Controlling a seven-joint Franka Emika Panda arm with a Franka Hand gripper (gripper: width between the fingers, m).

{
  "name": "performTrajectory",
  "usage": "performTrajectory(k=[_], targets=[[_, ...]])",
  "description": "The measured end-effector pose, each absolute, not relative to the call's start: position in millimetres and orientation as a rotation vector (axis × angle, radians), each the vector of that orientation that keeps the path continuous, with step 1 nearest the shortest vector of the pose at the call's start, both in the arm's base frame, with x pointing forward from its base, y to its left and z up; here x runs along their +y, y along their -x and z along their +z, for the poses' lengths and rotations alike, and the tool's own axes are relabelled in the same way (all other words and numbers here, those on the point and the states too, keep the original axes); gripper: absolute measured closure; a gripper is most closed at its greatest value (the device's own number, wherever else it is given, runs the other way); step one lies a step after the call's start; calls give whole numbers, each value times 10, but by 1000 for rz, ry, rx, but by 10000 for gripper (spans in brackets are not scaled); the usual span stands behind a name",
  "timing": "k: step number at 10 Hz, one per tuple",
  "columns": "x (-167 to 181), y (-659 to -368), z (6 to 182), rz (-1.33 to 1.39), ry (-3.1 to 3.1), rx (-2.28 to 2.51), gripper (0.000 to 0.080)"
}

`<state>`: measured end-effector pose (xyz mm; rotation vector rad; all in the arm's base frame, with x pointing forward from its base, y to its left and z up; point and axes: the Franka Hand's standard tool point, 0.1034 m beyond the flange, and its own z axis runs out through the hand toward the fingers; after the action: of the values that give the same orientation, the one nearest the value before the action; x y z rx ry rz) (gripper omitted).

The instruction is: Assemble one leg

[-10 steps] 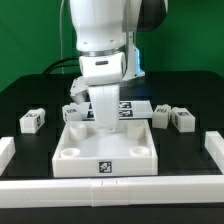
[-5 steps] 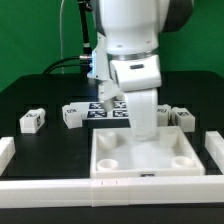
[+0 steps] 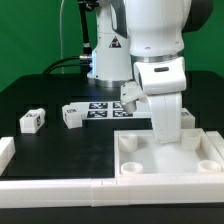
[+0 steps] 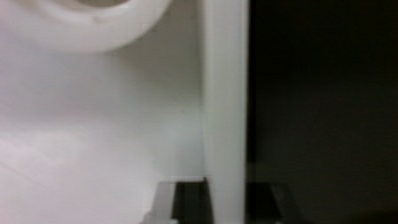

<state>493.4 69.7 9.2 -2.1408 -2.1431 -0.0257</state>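
The large white tray-like piece [image 3: 170,160] with round corner sockets lies at the exterior view's right, against the front bar. My gripper [image 3: 165,134] stands upright over its far wall and is shut on that wall. In the wrist view the wall [image 4: 224,100] runs between my two dark fingers [image 4: 187,205], and one round socket [image 4: 98,20] shows. Two legs, small white blocks with marker tags, lie apart on the black table at the exterior view's left: one [image 3: 33,121] and another [image 3: 71,116]. A further leg [image 3: 188,118] shows partly behind my arm.
The marker board [image 3: 105,108] lies flat behind the tray. Long white bars edge the table at the front [image 3: 60,187] and at the exterior view's left [image 3: 5,150]. A tagged white part [image 3: 128,93] shows by my arm.
My gripper has moved toward the exterior view's right, dragging the tray with it from the middle to the right side. The two legs at the left have not moved.
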Motion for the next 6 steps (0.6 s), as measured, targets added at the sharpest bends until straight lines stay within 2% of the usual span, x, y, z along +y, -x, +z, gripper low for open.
performTrajectory(k=[2,3,4,5,6], targets=[[695,-4929,89,-24,2144,-2139,732],[690,-4928,86,-23,2145,-2137,561],[687,-4927,85,-23,2145,-2136,561],[685,-4926,84,-23,2146,-2136,377],[682,-4926,83,-23,2146,-2135,244]])
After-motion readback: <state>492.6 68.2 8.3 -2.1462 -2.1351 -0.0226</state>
